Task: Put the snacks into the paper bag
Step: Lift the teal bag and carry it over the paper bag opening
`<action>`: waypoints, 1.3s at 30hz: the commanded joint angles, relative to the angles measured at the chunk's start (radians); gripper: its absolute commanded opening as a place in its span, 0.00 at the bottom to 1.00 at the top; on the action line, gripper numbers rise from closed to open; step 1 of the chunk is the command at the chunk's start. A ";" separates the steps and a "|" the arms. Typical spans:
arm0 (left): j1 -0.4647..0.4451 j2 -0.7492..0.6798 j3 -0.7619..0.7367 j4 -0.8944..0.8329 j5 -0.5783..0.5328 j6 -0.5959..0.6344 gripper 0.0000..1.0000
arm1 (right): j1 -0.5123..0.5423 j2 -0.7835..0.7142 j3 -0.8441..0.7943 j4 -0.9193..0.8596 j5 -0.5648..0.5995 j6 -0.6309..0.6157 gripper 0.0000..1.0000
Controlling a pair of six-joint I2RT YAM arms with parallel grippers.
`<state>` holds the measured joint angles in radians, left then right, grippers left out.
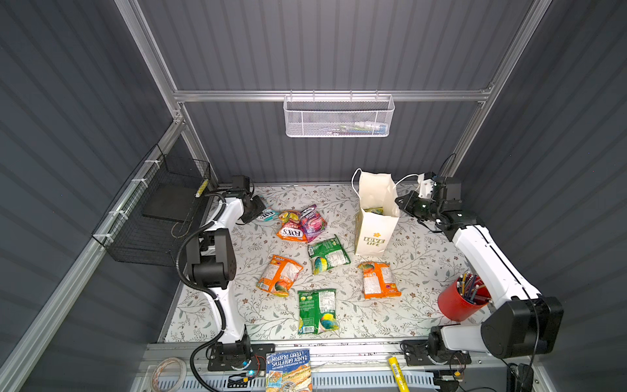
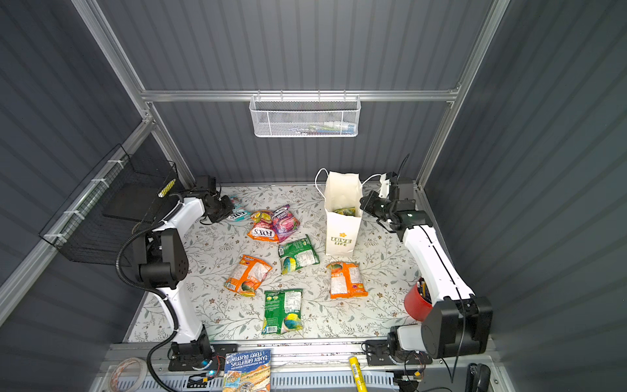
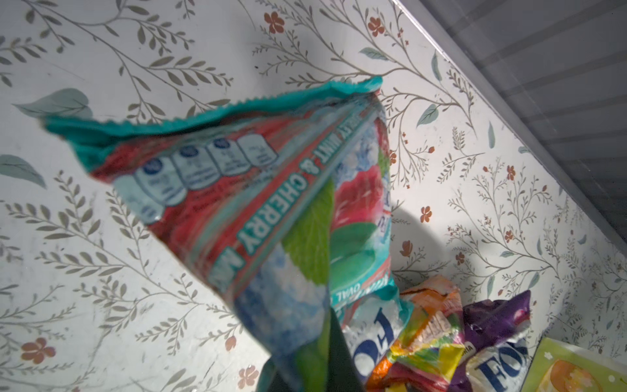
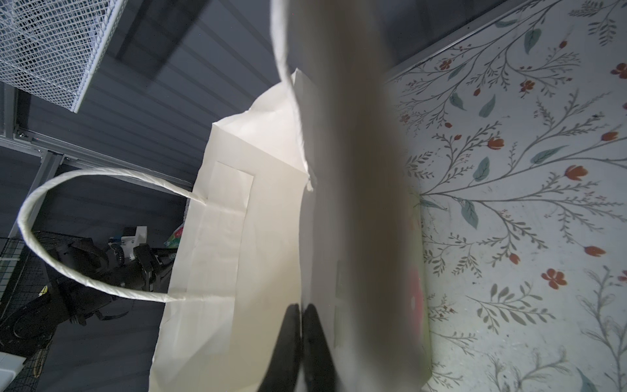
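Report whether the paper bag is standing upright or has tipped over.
Upright. In both top views the paper bag stands on its base with its open mouth facing up, and a snack packet shows inside it.

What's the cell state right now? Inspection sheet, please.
Surface: floral tabletop, no spills seen.
Job's things: paper bag upright and open, one packet inside; six snack packets loose on the tabletop.
Clutter: red pencil cup at right; book, yellow tube, tape roll on front rail.
Hands: left hand shut on teal packet; right hand shut on the bag's rim.
Cables: black conduit along left arm; no snag seen.
Surroundings: white mesh basket on back rail; black wire basket on left wall.
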<state>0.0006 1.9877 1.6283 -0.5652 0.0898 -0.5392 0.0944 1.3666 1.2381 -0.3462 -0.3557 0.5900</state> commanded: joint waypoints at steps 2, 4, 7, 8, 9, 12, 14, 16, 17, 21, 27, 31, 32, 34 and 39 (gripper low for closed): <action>-0.002 -0.063 -0.025 -0.030 -0.022 0.010 0.00 | 0.005 -0.007 0.012 0.020 -0.011 -0.012 0.00; -0.004 -0.093 -0.043 -0.029 0.009 0.011 0.00 | 0.004 -0.009 0.013 0.019 -0.009 -0.012 0.00; -0.010 -0.178 -0.086 0.004 0.043 -0.003 0.00 | 0.004 -0.008 0.013 0.021 -0.008 -0.012 0.00; -0.017 -0.209 -0.095 0.008 0.043 -0.008 0.00 | 0.004 -0.006 0.013 0.020 -0.009 -0.012 0.00; -0.027 -0.237 -0.097 0.011 0.042 -0.009 0.00 | 0.004 -0.005 0.014 0.021 -0.011 -0.010 0.00; -0.077 -0.314 -0.090 0.009 0.024 0.000 0.00 | 0.004 0.000 0.014 0.021 -0.014 -0.011 0.00; -0.126 -0.356 -0.071 -0.002 -0.006 0.009 0.00 | 0.004 -0.001 0.015 0.021 -0.012 -0.011 0.00; -0.178 -0.386 -0.038 -0.021 -0.040 0.018 0.00 | 0.004 -0.003 0.015 0.019 -0.013 -0.012 0.00; -0.202 -0.400 -0.018 -0.027 -0.045 0.022 0.00 | 0.004 -0.004 0.015 0.019 -0.012 -0.012 0.00; -0.298 -0.455 0.022 0.020 -0.054 0.015 0.00 | 0.004 -0.003 0.015 0.021 -0.014 -0.012 0.00; -0.502 -0.465 0.118 0.079 -0.160 0.048 0.00 | 0.004 -0.001 0.016 0.019 -0.024 -0.010 0.00; -0.626 -0.444 0.184 0.129 -0.262 0.082 0.00 | 0.004 -0.007 0.015 0.018 -0.025 -0.012 0.00; -0.663 -0.431 0.207 0.135 -0.293 0.099 0.00 | 0.004 -0.009 0.017 0.018 -0.024 -0.013 0.00; -0.729 -0.400 0.253 0.142 -0.357 0.139 0.00 | 0.005 -0.012 0.015 0.018 -0.022 -0.012 0.00; -0.902 -0.260 0.409 0.144 -0.537 0.256 0.00 | 0.004 -0.014 0.017 0.018 -0.027 -0.012 0.00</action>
<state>-0.8303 1.6581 1.9598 -0.4675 -0.2951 -0.3912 0.0944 1.3666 1.2381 -0.3458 -0.3672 0.5900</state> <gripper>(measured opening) 0.103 0.049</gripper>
